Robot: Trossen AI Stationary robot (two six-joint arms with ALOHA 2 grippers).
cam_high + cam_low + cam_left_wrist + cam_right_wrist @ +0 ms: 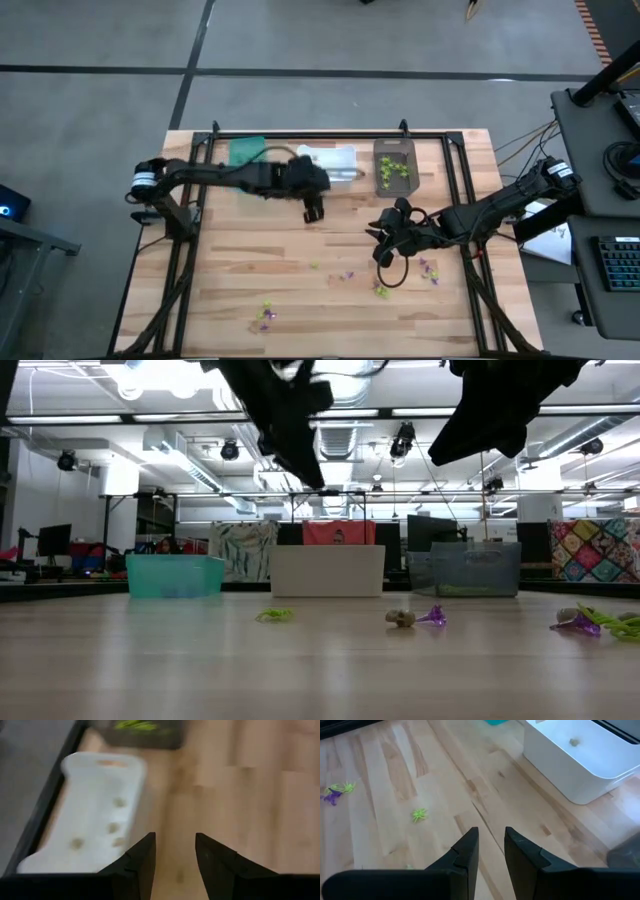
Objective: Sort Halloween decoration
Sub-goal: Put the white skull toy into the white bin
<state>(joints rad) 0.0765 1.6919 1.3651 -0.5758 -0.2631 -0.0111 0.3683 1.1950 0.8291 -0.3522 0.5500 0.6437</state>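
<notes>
Your left gripper hangs above the table just in front of the white bin, fingers parted by a narrow gap with nothing between them. In its wrist view the white bin shows a few small pale trinkets lying on its floor, and beyond it the dark bin holds lime-green pieces.

Your right gripper hovers over bare wood right of centre, raised clear of the table, its fingers also slightly apart and holding nothing. Its wrist view takes in one lime-green trinket lying alone on the boards, and a purple and green pair farther off.

Three bins stand in a row along the far edge of the table: the teal bin at the left, the white one in the middle and the dark one at the right, already carrying green pieces.

The rest of the Halloween decoration is still scattered across the near half of the table: a green piece near the middle, purple ones toward the right, and a green and purple cluster by the near edge. From table height, a green trinket, a greyish one and a purple one lie in a loose line in front of the bins.
</notes>
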